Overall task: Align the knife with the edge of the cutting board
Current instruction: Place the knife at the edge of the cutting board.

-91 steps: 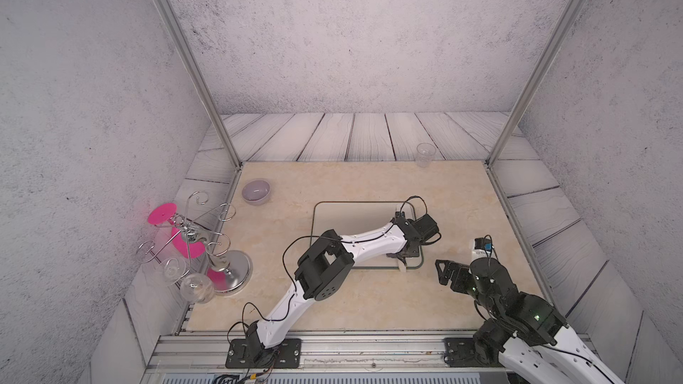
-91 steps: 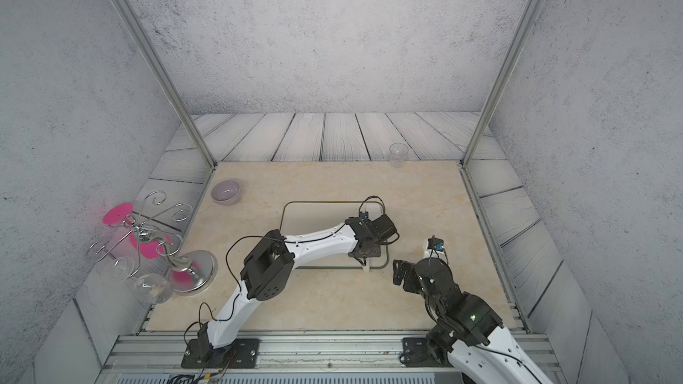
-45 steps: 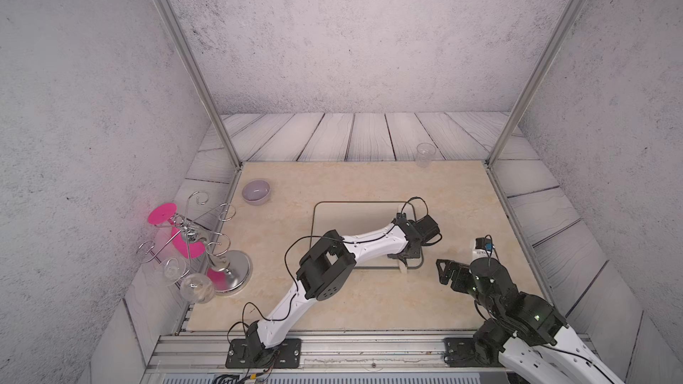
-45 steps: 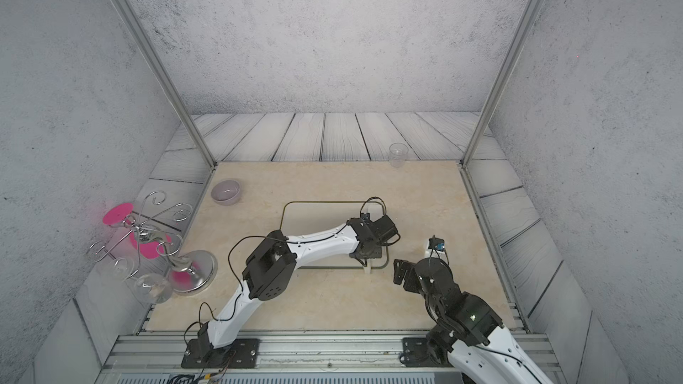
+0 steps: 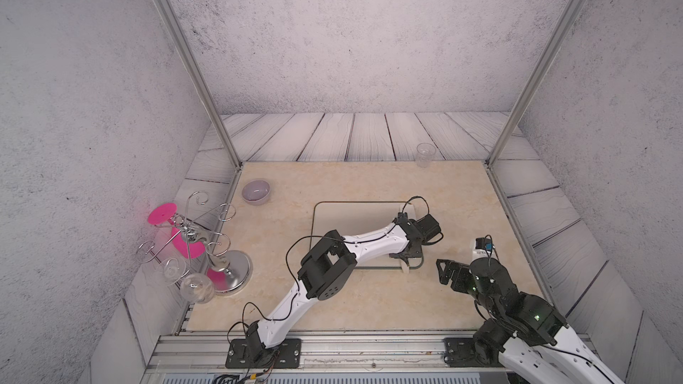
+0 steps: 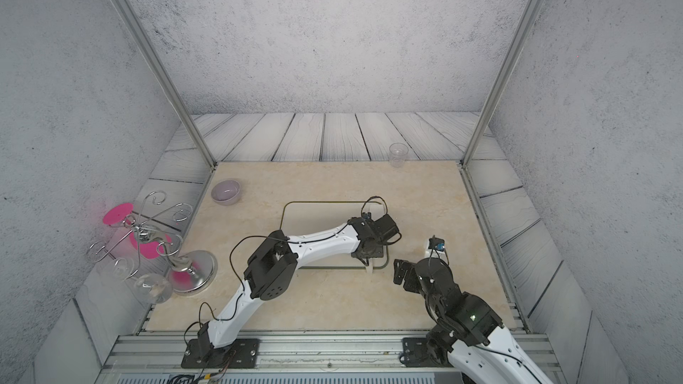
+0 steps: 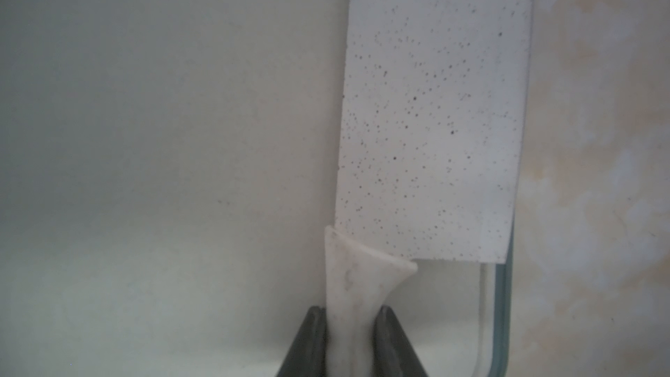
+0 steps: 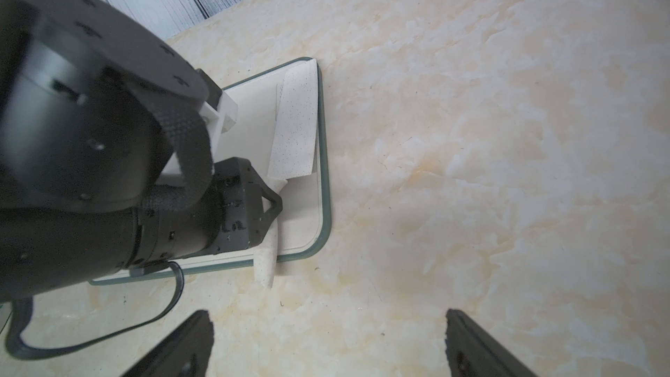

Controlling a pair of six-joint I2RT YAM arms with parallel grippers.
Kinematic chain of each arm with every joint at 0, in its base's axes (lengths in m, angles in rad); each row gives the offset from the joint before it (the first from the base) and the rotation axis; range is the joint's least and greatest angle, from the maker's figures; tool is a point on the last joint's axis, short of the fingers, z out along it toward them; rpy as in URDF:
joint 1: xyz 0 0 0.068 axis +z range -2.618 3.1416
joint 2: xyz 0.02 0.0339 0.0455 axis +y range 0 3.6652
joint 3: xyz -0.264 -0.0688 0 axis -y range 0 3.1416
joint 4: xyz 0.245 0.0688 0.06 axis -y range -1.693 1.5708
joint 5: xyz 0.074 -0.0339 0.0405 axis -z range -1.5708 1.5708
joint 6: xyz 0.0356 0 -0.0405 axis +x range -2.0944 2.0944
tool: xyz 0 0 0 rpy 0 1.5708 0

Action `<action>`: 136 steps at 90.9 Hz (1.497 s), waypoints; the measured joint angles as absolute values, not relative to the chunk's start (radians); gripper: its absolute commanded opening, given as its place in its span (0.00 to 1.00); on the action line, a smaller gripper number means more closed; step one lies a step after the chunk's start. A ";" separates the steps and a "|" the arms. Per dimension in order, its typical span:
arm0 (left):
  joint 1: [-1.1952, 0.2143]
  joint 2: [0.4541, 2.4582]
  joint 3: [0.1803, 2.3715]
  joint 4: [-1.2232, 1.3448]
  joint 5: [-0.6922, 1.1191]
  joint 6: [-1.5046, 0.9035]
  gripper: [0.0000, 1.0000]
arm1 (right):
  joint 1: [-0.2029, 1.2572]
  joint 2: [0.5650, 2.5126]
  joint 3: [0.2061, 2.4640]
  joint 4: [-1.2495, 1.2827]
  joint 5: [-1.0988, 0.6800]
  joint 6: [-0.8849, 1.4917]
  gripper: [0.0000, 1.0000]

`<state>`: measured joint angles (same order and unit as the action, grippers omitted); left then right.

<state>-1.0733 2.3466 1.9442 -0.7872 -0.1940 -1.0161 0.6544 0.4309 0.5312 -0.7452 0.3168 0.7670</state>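
One tabletop (image 5: 369, 186): marble-look beige, under everything.
Cutting board (image 5: 351, 216): flat beneath the left fingers, its green rim (image 8: 324, 175) on the side facing the right fingers.
Glass rack (image 5: 192, 238): chrome, far out on the opposite side from both sets of fingers.
Knife (image 7: 431, 121): flat on the board; the blade runs forward from the left fingertips, its outer long side lying nearly along the rim, and the handle butt pokes past the board's edge behind them.
Left gripper (image 7: 350, 311): fingers (image 7: 315, 335) clenched on the knife handle.
Right gripper (image 8: 326, 313): jaws spread wide, nothing between them, over bare tabletop near the board's corner.
Bowl (image 5: 256, 192): well beyond the board from the left fingers.
Clear cup (image 5: 425, 155): far ahead of both grippers.
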 measured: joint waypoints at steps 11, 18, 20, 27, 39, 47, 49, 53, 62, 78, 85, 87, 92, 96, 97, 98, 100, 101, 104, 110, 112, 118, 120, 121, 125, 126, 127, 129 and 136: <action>-1.073 2.349 1.952 -0.797 -0.194 -1.025 0.10 | 0.654 0.431 0.531 -0.745 0.317 0.767 0.99; -1.073 2.350 1.954 -0.803 -0.194 -1.033 0.10 | 0.654 0.431 0.531 -0.745 0.317 0.767 0.99; -1.073 2.350 1.955 -0.805 -0.194 -1.036 0.10 | 0.654 0.431 0.531 -0.745 0.317 0.767 0.99; -1.074 2.350 1.955 -0.807 -0.194 -1.040 0.10 | 0.654 0.431 0.531 -0.745 0.317 0.767 0.99; -1.074 2.354 1.958 -0.807 -0.194 -1.044 0.10 | 0.654 0.431 0.531 -0.745 0.317 0.767 0.99; -1.074 2.357 1.964 -0.806 -0.193 -1.044 0.10 | 0.654 0.431 0.531 -0.745 0.317 0.767 0.99; -1.074 2.358 1.966 -0.806 -0.192 -1.044 0.10 | 0.654 0.431 0.531 -0.745 0.317 0.767 0.99; -1.074 2.360 1.967 -0.805 -0.191 -1.044 0.10 | 0.654 0.431 0.531 -0.745 0.317 0.767 0.99; -1.074 2.361 1.970 -0.805 -0.187 -1.044 0.12 | 0.654 0.431 0.531 -0.745 0.317 0.767 0.99; -1.074 2.361 1.971 -0.805 -0.186 -1.044 0.21 | 0.654 0.431 0.531 -0.745 0.317 0.767 0.99; -1.074 2.361 1.971 -0.805 -0.186 -1.044 0.35 | 0.654 0.431 0.531 -0.746 0.317 0.767 0.99; -1.074 2.361 1.971 -0.805 -0.186 -1.042 0.39 | 0.654 0.431 0.531 -0.746 0.317 0.767 0.99; -1.074 2.361 1.971 -0.804 -0.185 -1.050 0.44 | 0.654 0.431 0.531 -0.746 0.317 0.767 0.99; -1.074 2.361 1.972 -0.804 -0.183 -1.046 0.47 | 0.654 0.431 0.531 -0.746 0.317 0.767 0.99; -1.074 2.361 1.973 -0.804 -0.183 -1.045 0.48 | 0.654 0.431 0.531 -0.746 0.317 0.767 0.99; -1.074 2.361 1.973 -0.803 -0.183 -1.050 0.49 | 0.654 0.431 0.531 -0.746 0.317 0.767 0.99; -1.074 2.361 1.974 -0.804 -0.182 -1.045 0.51 | 0.654 0.431 0.531 -0.746 0.317 0.767 0.99; -1.074 2.361 1.974 -0.804 -0.182 -1.050 0.52 | 0.654 0.431 0.531 -0.746 0.317 0.767 0.99; -1.074 2.361 1.974 -0.803 -0.180 -1.049 0.52 | 0.654 0.431 0.531 -0.746 0.317 0.767 0.99; -1.074 2.361 1.974 -0.801 -0.178 -1.048 0.53 | 0.654 0.431 0.531 -0.746 0.317 0.767 0.99; -1.074 2.361 1.974 -0.801 -0.179 -1.047 0.53 | 0.654 0.431 0.531 -0.747 0.317 0.767 0.99; -1.073 2.361 1.974 -0.800 -0.179 -1.045 0.57 | 0.654 0.431 0.531 -0.748 0.317 0.767 0.99; -1.073 2.361 1.974 -0.799 -0.179 -1.047 0.59 | 0.654 0.431 0.531 -0.749 0.317 0.767 0.99; -1.073 2.361 1.974 -0.799 -0.179 -1.045 0.59 | 0.654 0.431 0.531 -0.749 0.317 0.767 0.99; -1.072 2.361 1.974 -0.799 -0.179 -1.047 0.60 | 0.654 0.431 0.531 -0.749 0.317 0.767 0.99; -1.072 2.361 1.974 -0.798 -0.179 -1.048 0.60 | 0.654 0.431 0.531 -0.749 0.317 0.767 0.99; -1.071 2.360 1.974 -0.799 -0.179 -1.045 0.60 | 0.654 0.430 0.531 -0.750 0.317 0.767 0.99; -1.071 2.360 1.974 -0.798 -0.179 -1.048 0.61 | 0.654 0.431 0.531 -0.750 0.317 0.767 0.99; -1.065 2.351 1.974 -0.800 -0.178 -1.044 0.66 | 0.654 0.430 0.531 -0.752 0.318 0.767 0.99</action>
